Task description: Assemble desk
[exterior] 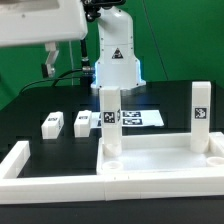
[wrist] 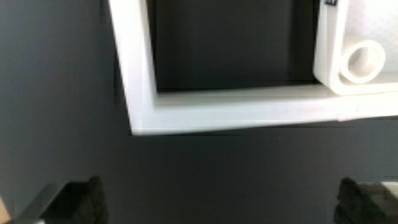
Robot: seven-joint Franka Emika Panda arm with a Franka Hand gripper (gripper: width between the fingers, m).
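Risk we see: gripper [wrist: 221,197] jaws gape wide with nothing between them, desk top [exterior: 165,168] sits well off to one side of them, so a skewed descent onto a loose leg [exterior: 52,124] could topple it or clip the fence bar [wrist: 214,108].

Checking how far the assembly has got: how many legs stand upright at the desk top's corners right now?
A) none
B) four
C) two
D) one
C: one upright leg stands at the desk top's far corner on the exterior view's left and a second upright leg at the far corner on its right, while two loose legs lie apart from it.
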